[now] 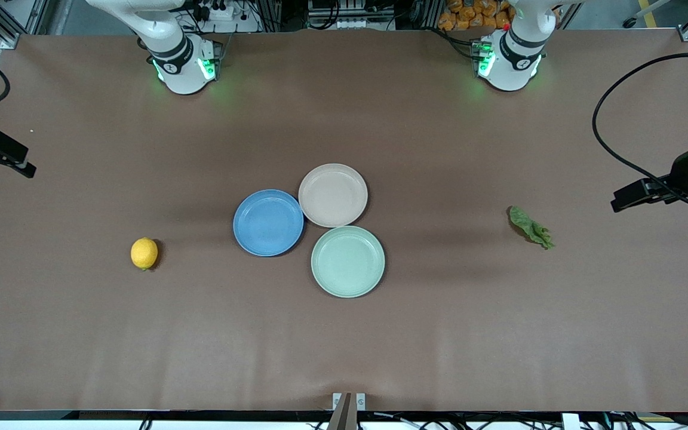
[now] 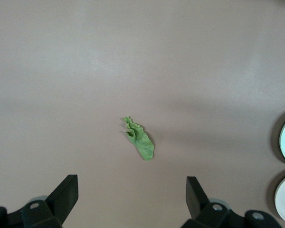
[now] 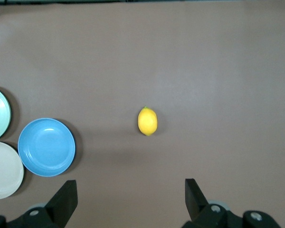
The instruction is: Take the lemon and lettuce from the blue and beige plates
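The lemon (image 1: 144,253) lies on the bare table toward the right arm's end, apart from the plates; it also shows in the right wrist view (image 3: 147,121). The lettuce (image 1: 531,226) lies on the bare table toward the left arm's end and shows in the left wrist view (image 2: 139,138). The blue plate (image 1: 268,223) and the beige plate (image 1: 332,194) sit empty mid-table, touching; both show in the right wrist view, blue (image 3: 46,147) and beige (image 3: 4,170). My right gripper (image 3: 131,192) is open, high over the table near the lemon. My left gripper (image 2: 132,190) is open, high near the lettuce.
A pale mint green plate (image 1: 347,261) sits empty against the beige one, nearer to the front camera. The arms' bases (image 1: 186,60) stand at the table's back edge. A black cable (image 1: 619,107) loops over the left arm's end.
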You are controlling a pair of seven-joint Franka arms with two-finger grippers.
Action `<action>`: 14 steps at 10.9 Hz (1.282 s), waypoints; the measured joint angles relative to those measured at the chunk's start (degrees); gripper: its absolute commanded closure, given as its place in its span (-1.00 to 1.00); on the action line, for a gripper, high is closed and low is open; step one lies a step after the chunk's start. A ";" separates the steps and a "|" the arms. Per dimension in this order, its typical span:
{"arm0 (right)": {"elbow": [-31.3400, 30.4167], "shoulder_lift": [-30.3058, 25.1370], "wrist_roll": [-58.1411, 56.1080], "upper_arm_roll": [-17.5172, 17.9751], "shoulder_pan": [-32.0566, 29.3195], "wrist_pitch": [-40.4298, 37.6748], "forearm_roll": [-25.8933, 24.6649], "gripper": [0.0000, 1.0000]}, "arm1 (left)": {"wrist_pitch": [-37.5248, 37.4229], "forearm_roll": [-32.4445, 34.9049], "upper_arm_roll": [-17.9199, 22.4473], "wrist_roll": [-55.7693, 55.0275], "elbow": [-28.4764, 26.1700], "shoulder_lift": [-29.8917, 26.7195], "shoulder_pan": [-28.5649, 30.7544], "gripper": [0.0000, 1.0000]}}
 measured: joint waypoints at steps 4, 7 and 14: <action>-0.86 -0.24 0.01 0.82 0.02 -4.97 -0.03 -1.00 | 0.00 0.35 0.38 1.96 0.00 0.00 0.00 -1.00; -0.78 -1.10 0.01 0.85 0.02 -9.98 -0.04 -1.00 | 0.01 0.46 0.52 4.39 0.00 0.00 0.00 -1.00; -0.78 -1.74 0.02 1.75 0.01 -11.45 -0.44 -1.00 | 0.01 0.46 0.43 3.00 0.43 -0.01 -0.02 -1.00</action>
